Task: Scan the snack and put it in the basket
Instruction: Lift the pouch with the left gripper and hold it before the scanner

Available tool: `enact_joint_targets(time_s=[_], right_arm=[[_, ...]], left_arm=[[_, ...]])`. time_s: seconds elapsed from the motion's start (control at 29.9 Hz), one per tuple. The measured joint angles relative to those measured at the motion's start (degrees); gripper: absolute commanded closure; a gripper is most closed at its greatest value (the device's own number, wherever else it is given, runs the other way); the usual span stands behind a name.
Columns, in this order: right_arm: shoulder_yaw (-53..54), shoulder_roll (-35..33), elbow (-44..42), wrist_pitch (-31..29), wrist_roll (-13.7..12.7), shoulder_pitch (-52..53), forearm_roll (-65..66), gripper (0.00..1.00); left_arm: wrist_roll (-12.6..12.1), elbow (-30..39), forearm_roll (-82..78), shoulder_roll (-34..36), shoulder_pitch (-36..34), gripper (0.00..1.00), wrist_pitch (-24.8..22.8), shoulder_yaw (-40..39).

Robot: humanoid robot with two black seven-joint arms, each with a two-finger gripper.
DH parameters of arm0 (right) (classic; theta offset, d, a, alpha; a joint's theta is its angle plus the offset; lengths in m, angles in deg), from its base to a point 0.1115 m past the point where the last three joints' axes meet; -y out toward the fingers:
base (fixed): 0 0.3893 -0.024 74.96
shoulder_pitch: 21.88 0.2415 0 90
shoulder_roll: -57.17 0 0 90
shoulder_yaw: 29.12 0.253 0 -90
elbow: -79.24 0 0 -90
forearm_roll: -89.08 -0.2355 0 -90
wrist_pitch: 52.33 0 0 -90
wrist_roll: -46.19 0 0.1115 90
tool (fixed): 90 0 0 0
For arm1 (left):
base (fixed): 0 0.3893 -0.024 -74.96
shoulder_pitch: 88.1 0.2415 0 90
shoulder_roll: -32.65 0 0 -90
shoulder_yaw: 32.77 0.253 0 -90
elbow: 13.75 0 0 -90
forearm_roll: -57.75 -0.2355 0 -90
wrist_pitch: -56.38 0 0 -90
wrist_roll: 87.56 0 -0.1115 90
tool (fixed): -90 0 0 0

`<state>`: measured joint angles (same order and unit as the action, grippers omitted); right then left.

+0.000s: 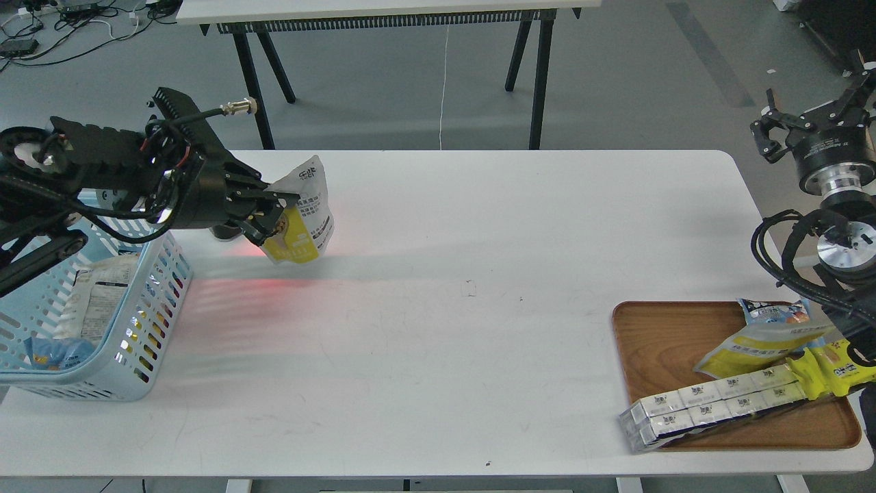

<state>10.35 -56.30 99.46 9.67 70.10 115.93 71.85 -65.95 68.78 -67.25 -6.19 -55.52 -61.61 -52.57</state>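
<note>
The left gripper (pixel 274 209) is closed on the snack pouch (pixel 304 212), holding it up over the table's (pixel 438 308) far left part, just beside the blue basket (pixel 154 287) at the left edge. The right gripper (pixel 811 120) hangs past the right edge; it is open.

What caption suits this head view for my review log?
Left gripper holds the yellow-white snack pouch above the white table, beside the light blue slotted basket.
</note>
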Motion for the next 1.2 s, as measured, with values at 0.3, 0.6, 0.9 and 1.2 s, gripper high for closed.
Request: enact_joint_targets(time_s=[0.3,0.6,0.9,1.2], right_arm=[[0.0,0.0,0.0,0.0,0.0,0.0,0.0,0.01],[0.0,0.4,0.0,0.0,0.0,0.0,0.0,0.01],[0.0,0.0,0.0,0.0,0.0,0.1,0.0,0.01],[-0.1,0.0,0.0,0.0,0.0,0.1,0.0,0.01]], left_arm=[[-0.1,-1.0,0.0,-0.6,1.1,1.0,0.0,0.1],[0.0,0.1,0.0,-0.2,1.8,1.0,0.0,0.1],[0.2,4.3,0.0,2.8,0.1,1.0,0.0,-0.4],[0.2,2.3,0.0,2.6,-3.4,1.0,0.0,-0.1]])
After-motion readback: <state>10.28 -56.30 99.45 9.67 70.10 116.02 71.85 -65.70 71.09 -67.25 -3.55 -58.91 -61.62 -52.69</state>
